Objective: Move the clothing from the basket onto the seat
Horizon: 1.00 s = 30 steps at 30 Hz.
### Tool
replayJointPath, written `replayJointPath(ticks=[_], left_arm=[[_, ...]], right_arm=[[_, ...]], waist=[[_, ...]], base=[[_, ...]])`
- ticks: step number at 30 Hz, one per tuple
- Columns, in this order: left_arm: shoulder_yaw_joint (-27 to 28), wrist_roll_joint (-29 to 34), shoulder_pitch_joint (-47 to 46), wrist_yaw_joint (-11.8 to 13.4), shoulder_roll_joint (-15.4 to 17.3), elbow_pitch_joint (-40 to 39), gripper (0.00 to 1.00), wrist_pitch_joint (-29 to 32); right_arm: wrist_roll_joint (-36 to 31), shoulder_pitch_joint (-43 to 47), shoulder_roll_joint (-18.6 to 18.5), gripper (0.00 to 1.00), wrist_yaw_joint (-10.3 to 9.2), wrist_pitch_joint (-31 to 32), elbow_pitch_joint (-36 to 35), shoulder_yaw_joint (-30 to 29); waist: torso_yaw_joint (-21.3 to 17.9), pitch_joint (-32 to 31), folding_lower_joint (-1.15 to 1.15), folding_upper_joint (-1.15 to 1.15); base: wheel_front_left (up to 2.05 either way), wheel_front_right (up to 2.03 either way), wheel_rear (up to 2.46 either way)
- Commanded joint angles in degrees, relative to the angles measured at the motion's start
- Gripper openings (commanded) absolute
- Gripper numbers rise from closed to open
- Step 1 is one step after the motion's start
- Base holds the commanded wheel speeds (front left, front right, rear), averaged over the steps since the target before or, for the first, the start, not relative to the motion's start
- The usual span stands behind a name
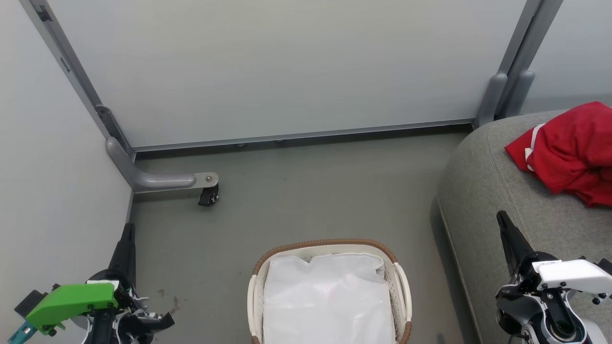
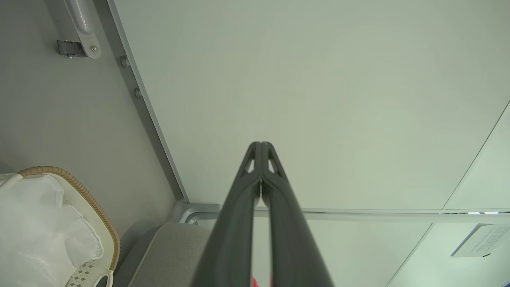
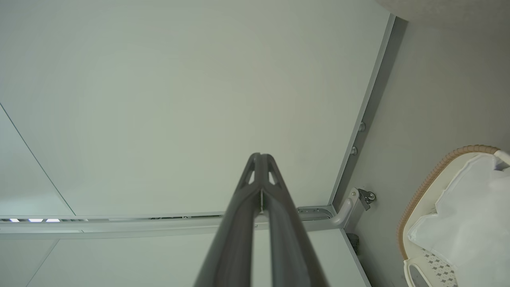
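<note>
The red clothing (image 1: 571,152) with white trim lies crumpled on the grey seat (image 1: 483,191) at the right edge of the head view. The basket (image 1: 330,292) stands on the floor at bottom centre, holding just its white sheet lining; its brown rim shows too in the left wrist view (image 2: 97,215) and the right wrist view (image 3: 428,179). My left gripper (image 1: 128,229) is at the lower left, shut and empty, tips together (image 2: 261,144). My right gripper (image 1: 501,217) hangs over the seat's front part, also shut with nothing held (image 3: 261,155).
Pale partition panels (image 1: 287,67) wall in the back and left. A grey metal foot with a caster (image 1: 209,193) juts onto the floor at the left. Bare grey floor (image 1: 311,191) lies between basket, panels and seat.
</note>
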Motion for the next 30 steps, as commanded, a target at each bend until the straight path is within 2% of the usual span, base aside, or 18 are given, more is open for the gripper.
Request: replayJointPath(ticks=[1, 30], left_arm=[[0.1, -0.2, -0.6, -0.3, 0.3, -0.1, 0.0, 0.2], [0.1, -0.2, -0.6, -0.3, 0.3, -0.1, 0.0, 0.2]], right_arm=[[0.2, 0.6, -0.3, 0.0, 0.0, 0.2, -0.2, -0.1], [0.2, 0.6, -0.3, 0.0, 0.0, 0.2, -0.2, -0.1]], waist=[[0.0, 0.0, 0.0, 0.0], [0.0, 0.0, 0.0, 0.0]], base=[[0.0, 0.0, 0.0], [0.0, 0.0, 0.0]])
